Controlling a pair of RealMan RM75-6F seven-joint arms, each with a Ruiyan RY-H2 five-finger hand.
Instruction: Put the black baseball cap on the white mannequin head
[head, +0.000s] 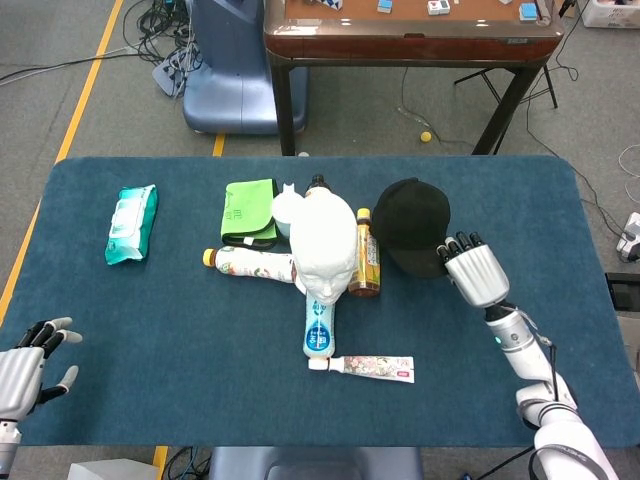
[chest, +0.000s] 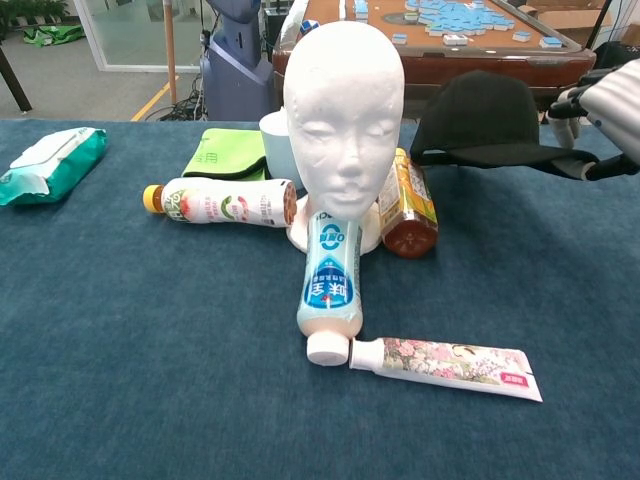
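Note:
The white mannequin head (head: 325, 248) (chest: 343, 112) stands upright on its round base at the middle of the table. To its right the black baseball cap (head: 413, 225) (chest: 487, 118) hangs level above the cloth, gripped by its brim in my right hand (head: 477, 274) (chest: 608, 108). My left hand (head: 26, 372) stays at the near left table edge with fingers apart and nothing in it; only the head view shows it.
Around the mannequin base lie a white bottle (head: 252, 264), a blue-label bottle (chest: 329, 285), an amber bottle (chest: 405, 208) and a toothpaste tube (chest: 444, 366). A green cloth (head: 249, 212), a white cup (head: 287, 209) and a teal wipes pack (head: 132, 223) sit further left.

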